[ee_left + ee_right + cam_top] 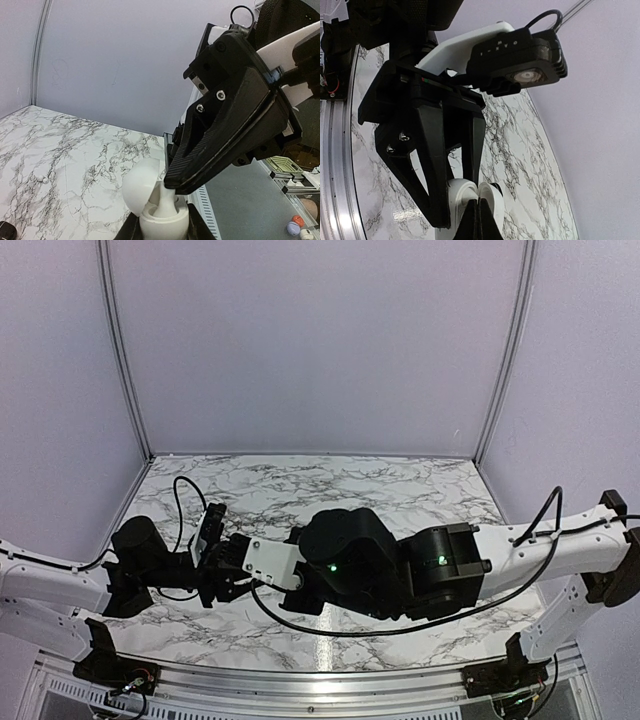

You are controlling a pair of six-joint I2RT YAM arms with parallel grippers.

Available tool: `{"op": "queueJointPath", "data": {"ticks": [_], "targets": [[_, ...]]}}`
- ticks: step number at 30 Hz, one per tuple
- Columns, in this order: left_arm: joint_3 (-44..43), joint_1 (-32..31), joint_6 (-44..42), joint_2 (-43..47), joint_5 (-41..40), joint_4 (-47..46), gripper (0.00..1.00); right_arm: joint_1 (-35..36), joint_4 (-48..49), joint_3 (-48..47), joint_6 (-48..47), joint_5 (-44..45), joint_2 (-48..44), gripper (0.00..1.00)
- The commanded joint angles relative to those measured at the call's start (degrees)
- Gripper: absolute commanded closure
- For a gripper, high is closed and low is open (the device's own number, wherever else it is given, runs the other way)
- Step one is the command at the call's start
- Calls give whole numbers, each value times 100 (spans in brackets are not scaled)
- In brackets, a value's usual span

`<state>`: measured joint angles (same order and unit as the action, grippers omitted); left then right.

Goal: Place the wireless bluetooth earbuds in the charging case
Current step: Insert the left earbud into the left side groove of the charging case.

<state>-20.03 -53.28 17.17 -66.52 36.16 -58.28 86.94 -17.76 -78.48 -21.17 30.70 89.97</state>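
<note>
**Figure. Both arms meeting over the near left part of the marble tabletop (400,490).**

(a) Overhead view. The left arm reaches in from the left. The right arm stretches across from the right until the two wrists meet. The grippers overlap here, and what lies between them is hidden.

(b) Left wrist view. The left gripper (163,229) is clamped on the charging case (165,220), a white rounded shell, with one dark finger on each side of its base. The case sits upright, and its domed lid (142,182) is swung open and tilted towards the left. The right gripper (172,185) comes down from the upper right with its fingers pressed together. Its tips sit just above the open mouth of the case, touching or nearly touching a white stem (165,201) that stands up out of the base. It is not possible to tell whether this stem is an earbud, or whether the right gripper pinches it. On the tabletop, well apart from the case, lies a tiny white speck (45,180). A dark object (5,231) is cut off by the lower left corner — both are too small to identify.

(c) Right wrist view. The closed fingertips of the right gripper point into the gap between the white lid and base, which the left gripper's black fingers hold from above.
</note>
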Motion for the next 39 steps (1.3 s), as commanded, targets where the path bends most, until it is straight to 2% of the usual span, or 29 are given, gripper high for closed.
{"op": "queueJointPath", "data": {"ticks": [1,17,39], "targets": [[-2,10,18,237,-45,-509,100,73,-122,48,177,-444,-60,100],[168,9,-164,683,-392,-539,100,-73,-255,72,699,-824,40,100],[228,10,-446,821,-868,-540,100,-379,-209,104,1534,-1605,299,100]]}}
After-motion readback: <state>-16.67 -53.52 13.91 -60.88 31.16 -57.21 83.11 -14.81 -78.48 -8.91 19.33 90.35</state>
